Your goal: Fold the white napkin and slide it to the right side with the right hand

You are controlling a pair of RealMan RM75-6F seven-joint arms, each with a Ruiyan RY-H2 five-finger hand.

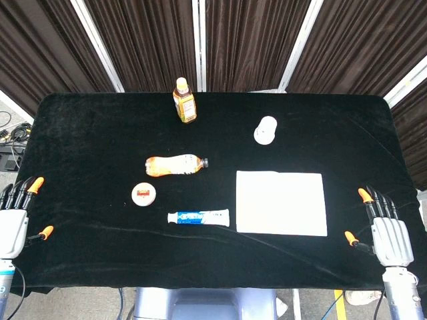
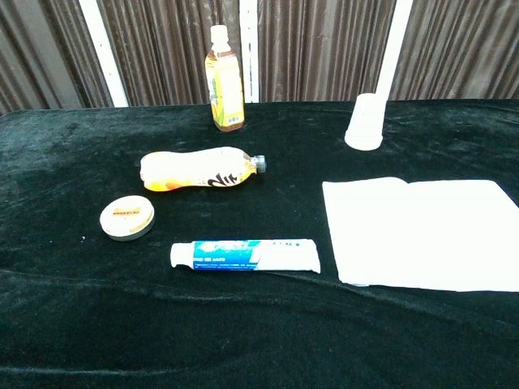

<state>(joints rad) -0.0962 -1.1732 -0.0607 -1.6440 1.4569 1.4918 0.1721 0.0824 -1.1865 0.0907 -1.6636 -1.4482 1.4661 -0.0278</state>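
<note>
Napkin flat, nothing folded yet

White napkin [image 1: 281, 203] lies unfolded right of center on the counter [image 1: 80, 127], long axis left-right, beside the toothpaste tube [image 1: 199, 217]. Left robot hand [image 1: 15, 217] and right robot hand [image 1: 385, 230] sit empty, fingers spread.

The head view looks steeply down from above the near edge, taking in the whole black-cloth table [image 1: 87, 127] out to the dark pleated curtain [image 1: 147, 40]. The chest view sits lower and closer, facing the far side at a downward slant. Both share the table's middle, including the lying orange plastic bottle [image 1: 175, 165] [image 2: 199, 171].
</note>
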